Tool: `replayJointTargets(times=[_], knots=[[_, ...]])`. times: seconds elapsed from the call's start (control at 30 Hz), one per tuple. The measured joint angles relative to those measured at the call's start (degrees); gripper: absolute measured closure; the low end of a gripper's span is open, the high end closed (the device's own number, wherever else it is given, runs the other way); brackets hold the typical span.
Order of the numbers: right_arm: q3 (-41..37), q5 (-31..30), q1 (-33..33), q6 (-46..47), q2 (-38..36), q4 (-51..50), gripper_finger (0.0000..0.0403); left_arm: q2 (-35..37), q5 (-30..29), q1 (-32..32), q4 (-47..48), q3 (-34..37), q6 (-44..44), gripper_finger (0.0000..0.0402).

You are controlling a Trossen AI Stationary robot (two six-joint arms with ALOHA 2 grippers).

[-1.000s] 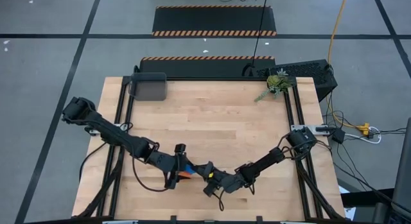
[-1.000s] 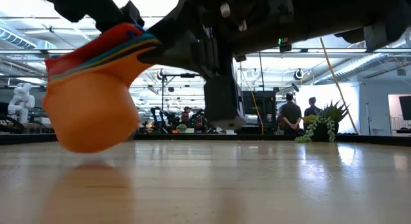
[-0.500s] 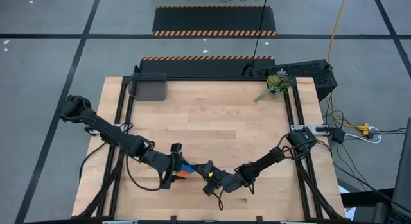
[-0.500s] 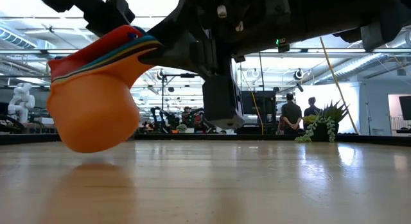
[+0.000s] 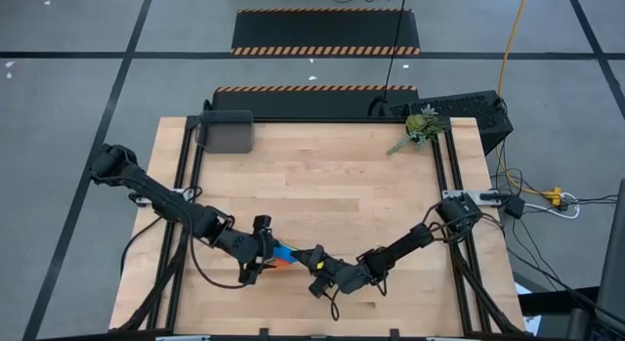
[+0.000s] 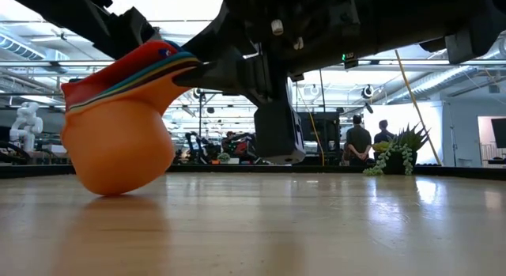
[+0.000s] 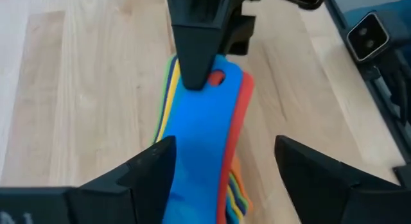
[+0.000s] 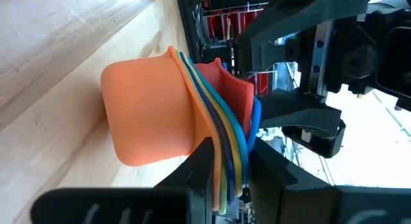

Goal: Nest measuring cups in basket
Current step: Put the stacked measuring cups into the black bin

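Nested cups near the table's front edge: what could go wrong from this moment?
The right gripper holds the nested cups only by their handles, so the stack may tilt or slip. The left gripper, open around those handles, sits very close to it; the fingers might collide. The basket is at the far left corner, a long carry.

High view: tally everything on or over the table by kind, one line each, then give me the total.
Nested stack of measuring cups: 1
Basket: 1
Plant sprig: 1
Grippers: 2 (left gripper, right gripper)
Total: 5
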State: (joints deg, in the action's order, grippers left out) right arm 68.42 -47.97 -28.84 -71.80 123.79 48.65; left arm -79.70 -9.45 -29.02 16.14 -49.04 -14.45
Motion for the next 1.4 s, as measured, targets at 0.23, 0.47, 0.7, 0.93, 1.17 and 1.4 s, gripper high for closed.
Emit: replayJointTargets(times=[0.23, 0.47, 0.7, 0.93, 1.17, 1.4], knots=[[-0.02, -3.3, -0.63, -3.69, 0.02, 0.47, 0.0351, 0.0, -1.37, -2.53, -0.34, 0.0, -2.92, 0.0135], [-0.07, -6.17, -0.92, -0.32, 0.02, 0.52, 0.0351, 0.0, -11.41, -7.58, -0.06, 0.0, -3.81, 0.0135], [-0.07, -6.05, -0.94, 6.81, 0.02, -1.42, 0.0351, 0.0, -20.26, -11.83, 0.35, 0.0, -3.25, 0.0135], [-0.07, -6.07, 0.02, 0.41, 0.02, -0.72, 0.0351, 0.0, -22.66, -11.0, -0.93, 1.02, -0.7, 0.0135], [-0.07, -6.16, 2.21, -4.82, 0.07, -0.53, 0.0351, 0.0, -22.67, -6.98, -3.32, 1.7, 2.08, 0.0135], [-0.07, -5.95, 4.51, -2.41, 0.07, -0.91, 0.0351, 0.0, -19.75, -3.41, -2.2, 1.7, 5.58, 0.0136]])
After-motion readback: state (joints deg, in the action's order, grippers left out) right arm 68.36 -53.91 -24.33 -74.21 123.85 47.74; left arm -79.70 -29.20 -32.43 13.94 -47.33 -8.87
